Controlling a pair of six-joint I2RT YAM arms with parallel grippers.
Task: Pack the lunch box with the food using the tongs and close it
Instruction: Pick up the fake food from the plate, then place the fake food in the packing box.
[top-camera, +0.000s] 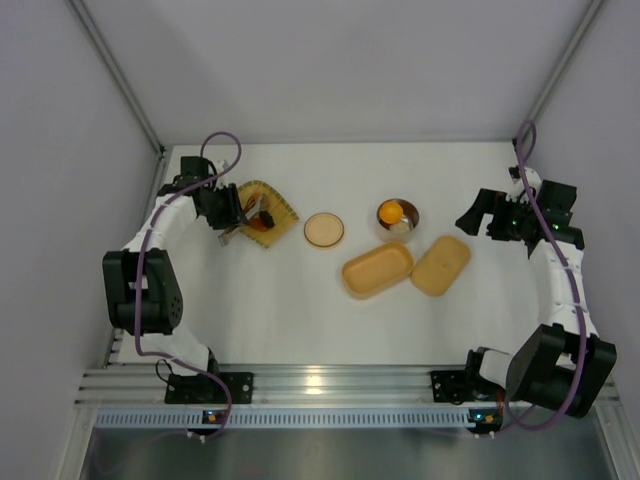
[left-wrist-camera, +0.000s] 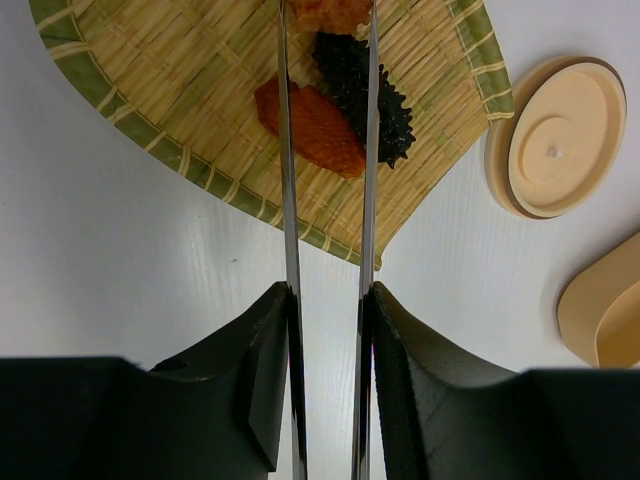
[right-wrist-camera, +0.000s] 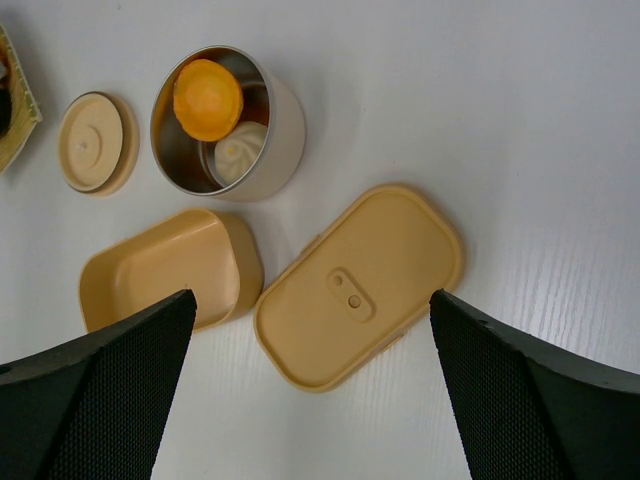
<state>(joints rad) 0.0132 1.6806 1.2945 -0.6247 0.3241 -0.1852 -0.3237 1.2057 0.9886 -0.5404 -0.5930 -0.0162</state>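
Evidently the tongs (left-wrist-camera: 290, 200) are pinched by the left gripper (left-wrist-camera: 328, 300), both silver arms squeezed near-parallel, likely to nip a piece of food (left-wrist-camera: 315, 130) on the woven tray (left-wrist-camera: 170, 80) beneath them. Their long axis runs straight out from the wrist, tips pointing across the tray. Meanwhile the right gripper (right-wrist-camera: 312, 330) hangs spread wide above the lunch box lid (right-wrist-camera: 360, 285).

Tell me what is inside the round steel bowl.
An orange round piece and a white swirled piece sit in the steel bowl. They and the bowl's wall cover its floor, so anything beneath cannot be seen.
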